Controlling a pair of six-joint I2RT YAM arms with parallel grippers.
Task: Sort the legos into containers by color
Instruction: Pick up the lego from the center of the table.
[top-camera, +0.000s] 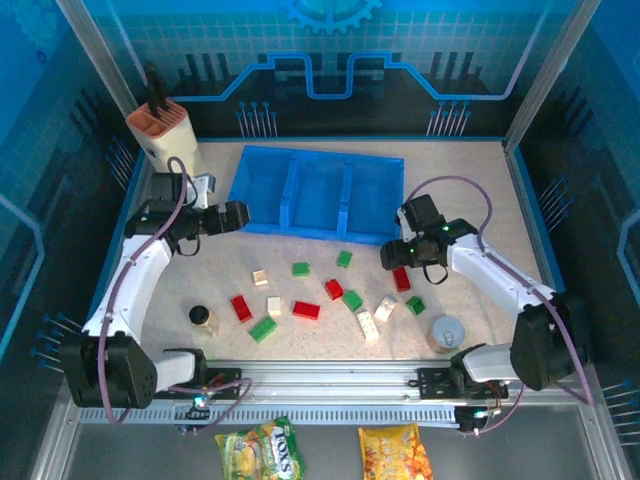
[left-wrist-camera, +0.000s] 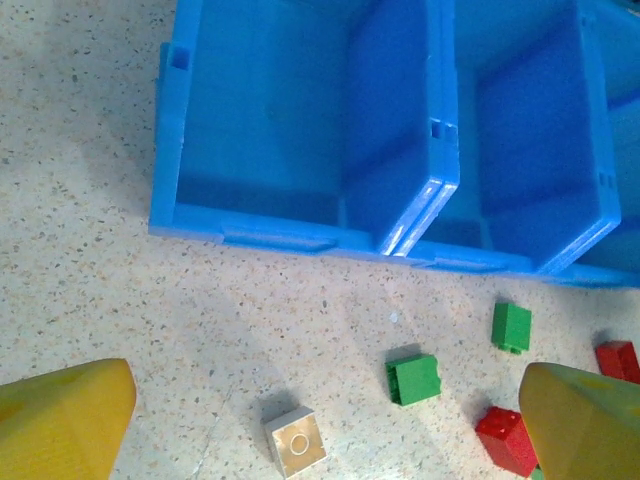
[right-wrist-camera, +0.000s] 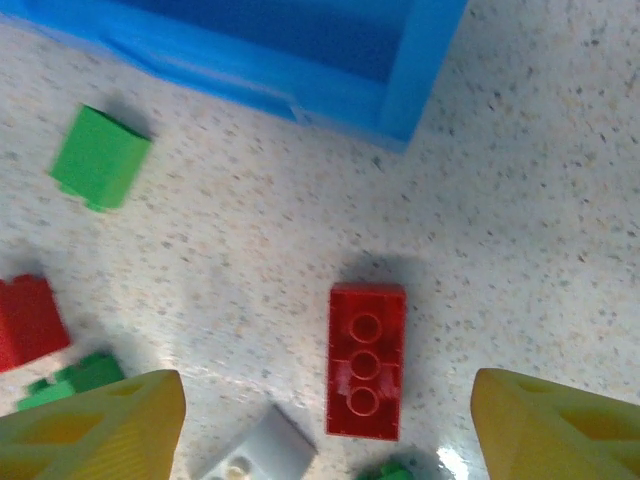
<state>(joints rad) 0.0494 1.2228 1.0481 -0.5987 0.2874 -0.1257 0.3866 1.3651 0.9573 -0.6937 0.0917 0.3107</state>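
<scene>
A speckled table (top-camera: 470, 200) fills the workspace, seen from above. A bright blue tray (top-camera: 300, 228) with three side-by-side compartments sits at the far centre. Two robot arms reach in from the near edge. The left gripper (left-wrist-camera: 325, 420) hovers just left of the tray's near-left corner, its yellow fingers spread wide with nothing between them. The right gripper (right-wrist-camera: 325, 425) is low over the table, just near of the tray's right end. Its fingers are spread apart either side of a long red brick (right-wrist-camera: 365, 360) and do not touch it.

An orange-and-cream knife block (top-camera: 165, 135) stands at the far left. A grey cup (top-camera: 445, 333) sits near right, and a small dark-capped bottle (top-camera: 201, 318) near left.

The legos (top-camera: 306, 310) are scattered on the table between the tray and the arm bases. These are red, green and cream bricks, mostly apart from one another. A green one (top-camera: 344, 259) lies closest to the tray, and a cream one (top-camera: 260, 277) lies towards the left.
</scene>
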